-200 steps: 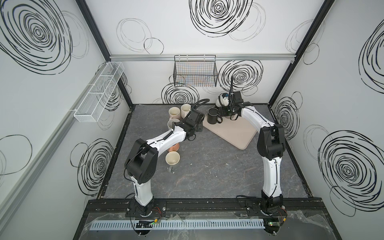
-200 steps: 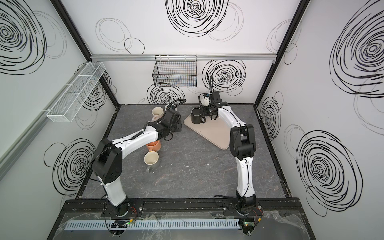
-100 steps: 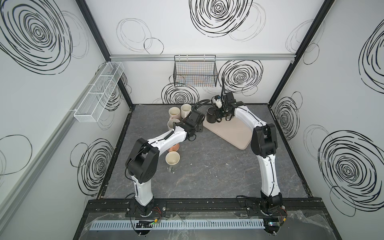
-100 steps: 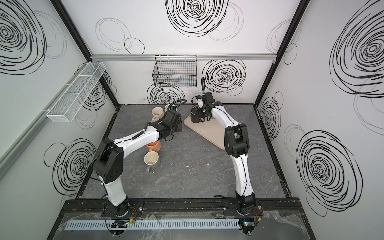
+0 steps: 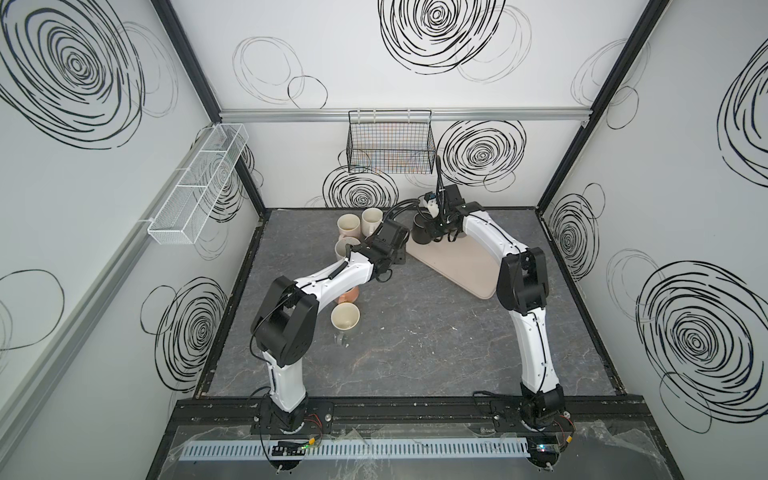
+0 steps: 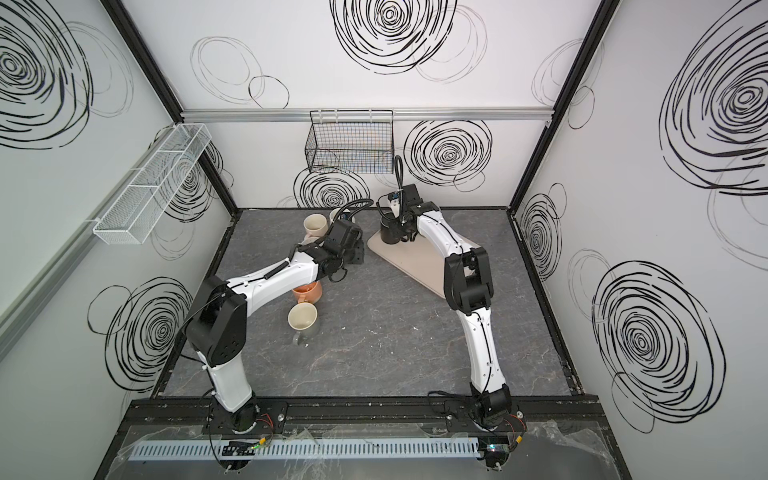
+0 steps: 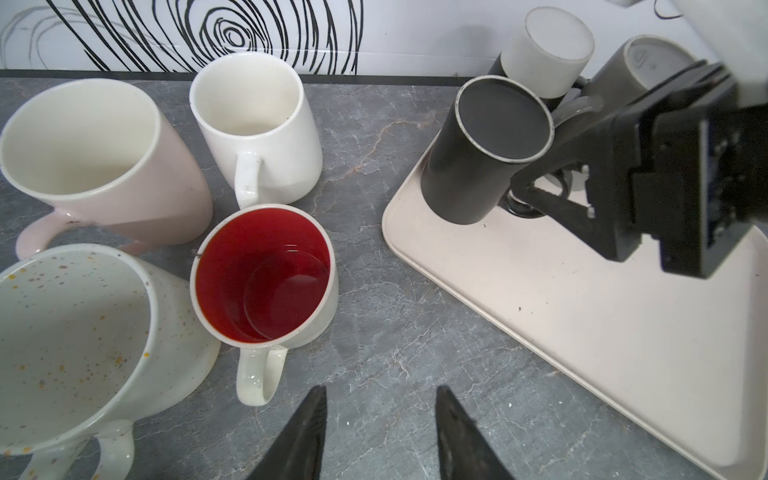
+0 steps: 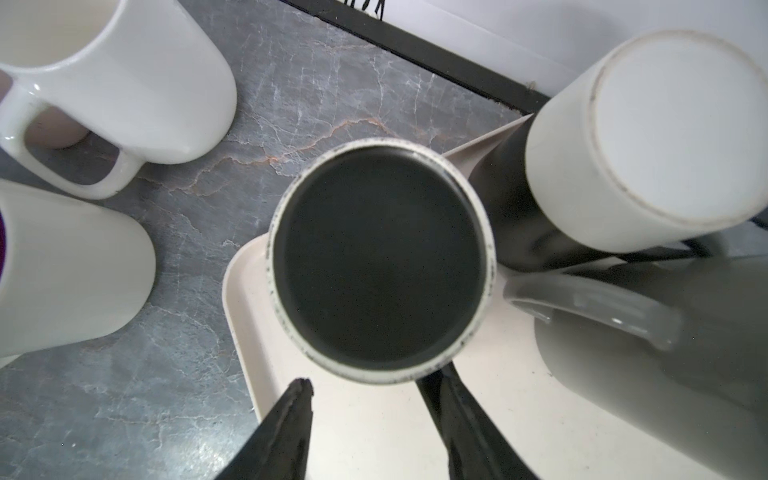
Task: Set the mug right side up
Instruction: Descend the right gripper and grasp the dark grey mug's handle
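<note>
A dark grey mug (image 5: 422, 235) (image 6: 390, 232) stands upside down on the near-left corner of the beige tray (image 5: 465, 266) (image 6: 415, 262). Its flat base with a pale ring faces up (image 7: 494, 120) (image 8: 380, 262). My right gripper (image 8: 368, 388) (image 5: 436, 226) is open, close against the mug's side. The mug's handle runs out under the mug's edge and shows between the tips, by the right finger. My left gripper (image 7: 380, 390) (image 5: 399, 253) is open over the grey table, left of the tray, holding nothing.
Two more upside-down mugs crowd the tray's back: a black one with a white base (image 8: 665, 133) and a grey one (image 8: 685, 353). Upright mugs cluster left: pink (image 7: 83, 153), white (image 7: 253, 120), red-lined (image 7: 266, 274), speckled (image 7: 70, 345). Nearer stand an orange mug (image 5: 351, 294) and a cream one (image 5: 345, 316).
My right gripper has moved a little left and down, beside the dark mug. The left arm has stayed put.
</note>
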Robot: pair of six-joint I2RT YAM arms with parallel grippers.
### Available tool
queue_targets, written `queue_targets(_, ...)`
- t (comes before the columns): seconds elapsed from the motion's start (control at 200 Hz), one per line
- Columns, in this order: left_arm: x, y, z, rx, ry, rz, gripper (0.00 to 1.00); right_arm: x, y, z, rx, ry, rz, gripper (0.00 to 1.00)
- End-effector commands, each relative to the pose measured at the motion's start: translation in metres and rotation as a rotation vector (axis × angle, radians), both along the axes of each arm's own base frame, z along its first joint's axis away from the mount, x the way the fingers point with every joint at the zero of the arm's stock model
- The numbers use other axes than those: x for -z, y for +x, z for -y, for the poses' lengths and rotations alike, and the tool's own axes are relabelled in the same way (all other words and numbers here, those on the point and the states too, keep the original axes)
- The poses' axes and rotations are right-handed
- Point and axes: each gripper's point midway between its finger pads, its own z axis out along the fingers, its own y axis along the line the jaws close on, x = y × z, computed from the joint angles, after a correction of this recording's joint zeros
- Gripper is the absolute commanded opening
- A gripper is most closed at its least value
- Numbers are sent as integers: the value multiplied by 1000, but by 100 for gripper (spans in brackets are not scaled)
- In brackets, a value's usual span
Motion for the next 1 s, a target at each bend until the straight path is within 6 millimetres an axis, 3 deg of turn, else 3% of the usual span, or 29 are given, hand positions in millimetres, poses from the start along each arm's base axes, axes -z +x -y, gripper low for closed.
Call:
queue_targets(0.0,-10,4,7,21,-42,23,46,-14,-15,5,-1,-36,-26,54)
queue_targets(0.305,-2,10,7,3,-49,26,46,-9,-2,16,75,-81,7,53)
queue_targets(0.555,1,9,8,7,-42,16,46,-38,0,30,116,-115,67,51)
queue_targets(0.65,0,8,9,9,-43,17,46,-40,3,33,124,-113,81,51)
queue_targets(0.791,-1,8,7,7,-41,18,46,-32,9,34,116,-110,84,51)
queue_targets(0.996,2,9,5,7,-35,11,46,-3,20,33,93,-131,47,52)
